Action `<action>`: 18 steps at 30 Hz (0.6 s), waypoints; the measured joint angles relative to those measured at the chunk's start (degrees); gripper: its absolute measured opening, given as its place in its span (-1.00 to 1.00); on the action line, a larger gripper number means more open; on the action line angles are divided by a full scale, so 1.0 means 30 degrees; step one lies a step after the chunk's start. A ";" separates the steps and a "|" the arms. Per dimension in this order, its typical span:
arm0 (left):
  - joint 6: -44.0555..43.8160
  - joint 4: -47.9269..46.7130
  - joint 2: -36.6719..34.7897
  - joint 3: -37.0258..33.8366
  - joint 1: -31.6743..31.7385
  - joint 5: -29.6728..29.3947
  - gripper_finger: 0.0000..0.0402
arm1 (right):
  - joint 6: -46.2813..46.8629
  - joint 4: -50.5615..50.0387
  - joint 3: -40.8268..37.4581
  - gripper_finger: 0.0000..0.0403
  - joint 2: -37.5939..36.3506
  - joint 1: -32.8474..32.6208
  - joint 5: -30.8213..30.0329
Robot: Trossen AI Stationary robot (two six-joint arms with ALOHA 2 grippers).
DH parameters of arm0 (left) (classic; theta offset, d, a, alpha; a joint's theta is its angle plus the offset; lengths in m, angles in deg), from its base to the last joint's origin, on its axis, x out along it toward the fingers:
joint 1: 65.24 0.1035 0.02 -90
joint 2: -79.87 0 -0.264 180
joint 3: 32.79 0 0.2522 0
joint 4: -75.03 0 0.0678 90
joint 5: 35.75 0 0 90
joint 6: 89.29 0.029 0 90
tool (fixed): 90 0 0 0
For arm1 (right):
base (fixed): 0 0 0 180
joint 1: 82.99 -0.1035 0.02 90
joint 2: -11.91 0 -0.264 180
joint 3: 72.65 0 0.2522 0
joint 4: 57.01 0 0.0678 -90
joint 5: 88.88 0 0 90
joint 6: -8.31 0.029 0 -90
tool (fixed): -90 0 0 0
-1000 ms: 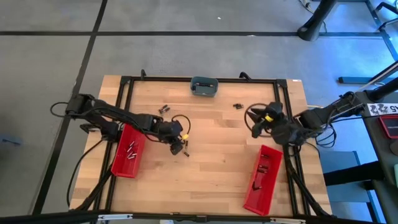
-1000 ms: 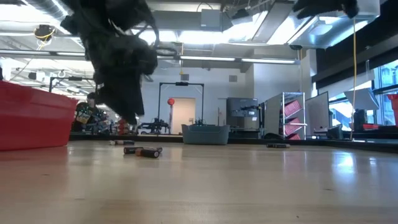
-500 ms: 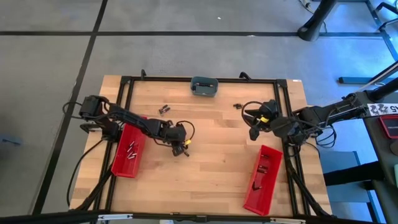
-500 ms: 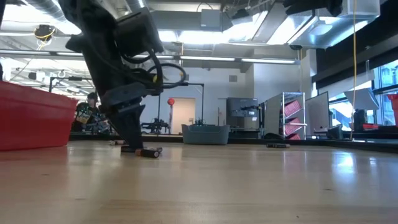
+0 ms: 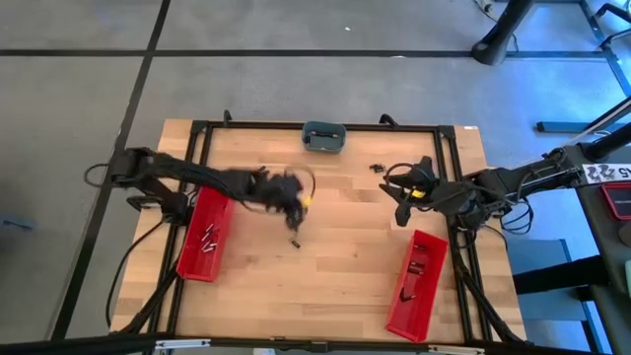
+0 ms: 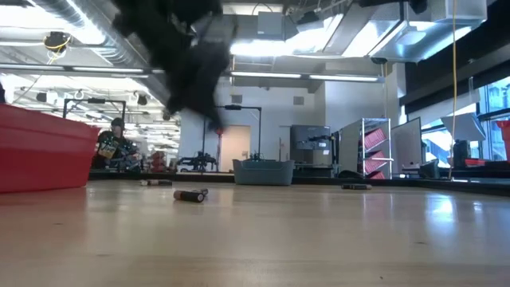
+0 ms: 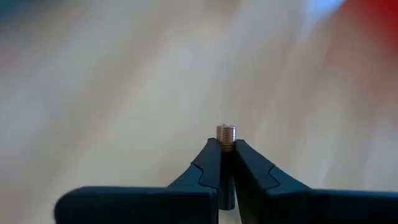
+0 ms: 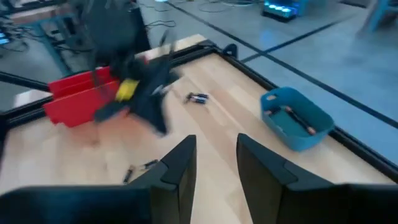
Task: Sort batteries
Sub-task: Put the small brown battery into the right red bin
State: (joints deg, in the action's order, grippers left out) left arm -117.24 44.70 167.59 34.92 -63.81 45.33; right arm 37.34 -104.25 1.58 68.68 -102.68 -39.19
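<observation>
My left gripper (image 5: 294, 200) is blurred above the table's middle, raised well off the wood (image 6: 213, 119), and shut on one small battery (image 7: 226, 132). Two other batteries lie on the table just nearer than it and show in the low view (image 6: 190, 194). More batteries lie at the far right (image 5: 377, 168). My right gripper (image 5: 402, 204) hovers open at the right, nothing between its fingers (image 8: 214, 163). My left gripper pinches the battery between its two fingertips. The battery lies along the fingers, and its coppery end (image 7: 226, 130) sticks out past their tips. It is lifted clear of the table.
A red bin (image 5: 204, 237) with several batteries lies at the left, a second red bin (image 5: 416, 284) at the near right. A grey-blue dish (image 5: 323, 136) stands at the far edge. A black frame (image 5: 315, 125) runs around the tabletop.
My left gripper dropped onto the three batteries near the table's middle, shut on one and rose with it toward the far edge. The other two batteries stayed on the wood.
</observation>
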 joint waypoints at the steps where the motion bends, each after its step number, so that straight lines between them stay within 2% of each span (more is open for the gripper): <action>1: 0.0148 0.0789 -0.0551 0.0224 0.0406 -0.0051 -0.94 | -0.0238 0.0265 0.0000 -0.43 0.0000 0.0365 0.0582; 4: 0.0471 0.5319 -0.1519 0.0649 0.1503 0.0549 -0.94 | -0.0447 0.0572 0.0000 -0.43 0.0019 0.1894 0.3265; 7: -0.0038 1.1201 -0.2246 0.0978 0.2471 0.2326 -0.94 | -0.1563 0.1629 -0.0060 -0.43 0.0368 0.3764 0.6393; 10: -0.0747 1.5535 -0.2159 0.1018 0.3007 0.3514 -0.94 | -0.2693 0.3513 -0.0087 -0.40 0.1226 0.5590 0.9715; 14: -0.1478 1.8559 -0.1994 0.0998 0.3081 0.3644 -0.94 | -0.3601 0.7881 -0.0087 -0.25 0.2917 0.7356 1.2627; 18: -0.1568 1.8635 -0.1985 0.1018 0.2837 0.3667 -0.94 | -0.3771 1.3532 -0.0087 -0.08 0.4849 0.8140 1.2974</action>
State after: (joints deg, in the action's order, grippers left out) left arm -121.95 100.60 161.64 37.98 -55.30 56.33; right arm 26.02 -63.65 1.32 83.23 -78.26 -0.26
